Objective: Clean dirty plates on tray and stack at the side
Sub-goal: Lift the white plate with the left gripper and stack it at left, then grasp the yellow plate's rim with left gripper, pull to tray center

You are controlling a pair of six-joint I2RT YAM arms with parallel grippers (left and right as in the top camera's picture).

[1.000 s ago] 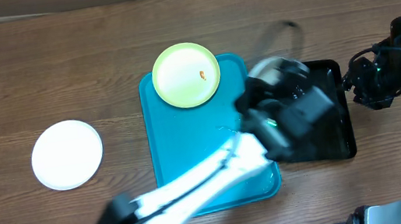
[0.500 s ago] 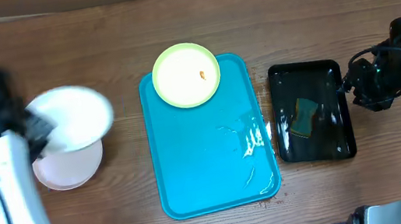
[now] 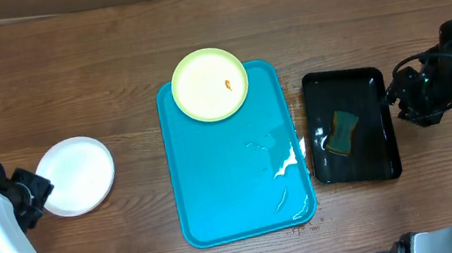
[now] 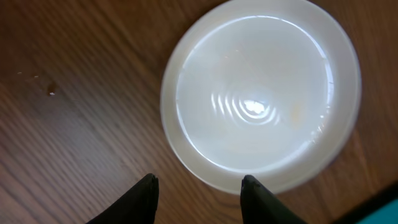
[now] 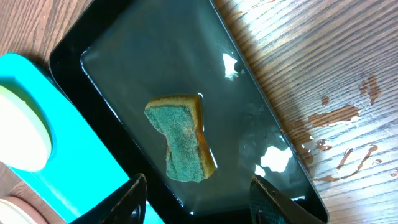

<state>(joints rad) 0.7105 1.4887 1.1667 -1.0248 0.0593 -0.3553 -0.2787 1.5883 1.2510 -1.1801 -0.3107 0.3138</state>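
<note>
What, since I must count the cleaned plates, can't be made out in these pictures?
- White plates: overhead and left wrist views look straight down. The top one covers whatever lies beneath, so the count is unclear.
- Left pincer: only fingertips show, cut by the left wrist view's bottom edge; overhead, the wrist covers it.
- Yellow-green plate: cut by the left edge in the right wrist view. Its smear is too small overhead to judge.

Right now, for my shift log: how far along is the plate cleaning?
Done: white plates look stacked beside the blue tray. In hand: nothing; left gripper open by that stack, right gripper open above the sponge. Left: the green plate, orange smear showing, on the tray.
</note>
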